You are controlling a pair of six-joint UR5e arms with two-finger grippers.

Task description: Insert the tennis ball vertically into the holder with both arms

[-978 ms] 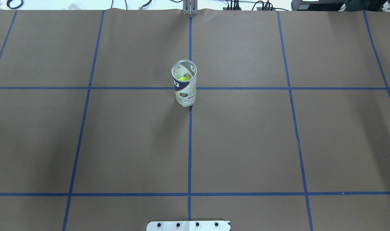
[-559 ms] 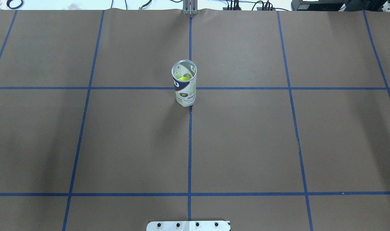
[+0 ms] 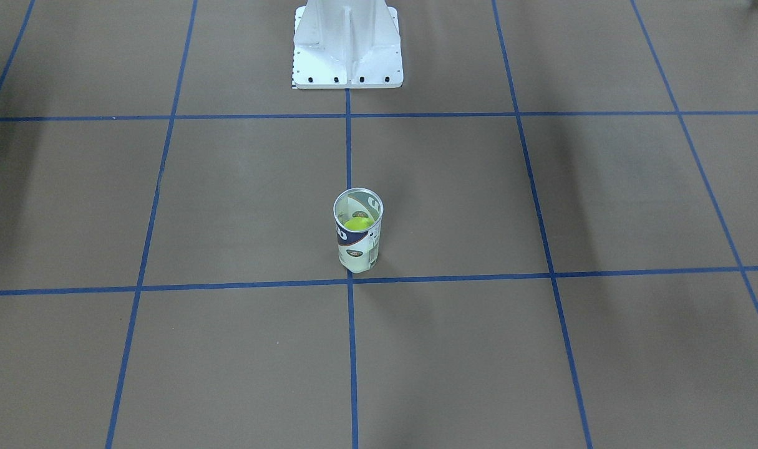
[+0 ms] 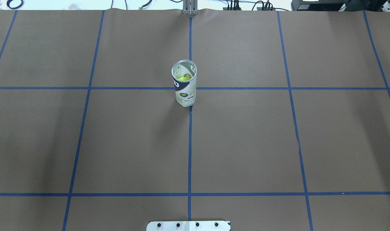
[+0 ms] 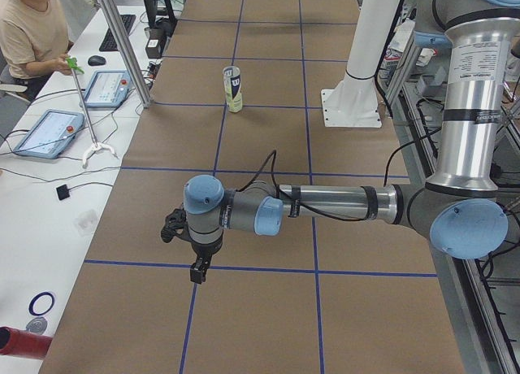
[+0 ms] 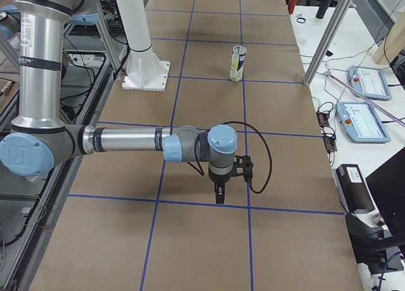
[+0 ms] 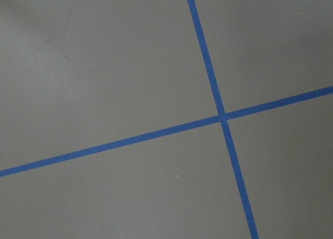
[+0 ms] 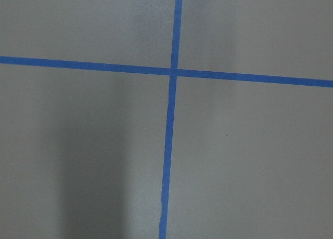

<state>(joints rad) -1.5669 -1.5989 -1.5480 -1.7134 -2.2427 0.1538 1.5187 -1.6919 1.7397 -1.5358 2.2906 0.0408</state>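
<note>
– Pincer state, both sides?

– Can't tell from my desk. Left pincer (image 5: 195,268) and right pincer (image 6: 219,193) show only in the two end views, pointing down over the worktop (image 4: 246,144). The gap between the fingers can't be read. Neither seems to carry anything, but I won't log that as fact. Both wrist cameras give bare paper and a blue tape crossing, nothing else.

– Holder?

– Holder (image 4: 185,93) is upright on the centre tape line, just past a crossing, well apart from both pincers and out in front of the pedestal base (image 3: 347,43). Its mouth is open, and the tennis ball (image 4: 184,78) sits low inside. I judge the insertion done, with both arms parked wide.

– Risks from here?

– Mainly the holder itself. It is tall, narrow, probably light, and nothing braces it. A sideways sweep by either arm that clips the rim would tip it, and the ball would roll out. If I re-grip, a hard squeeze could buckle the clear wall. Neither wrist view shows the holder, so an approach would start blind. I'd steer by the overhead view.
</note>
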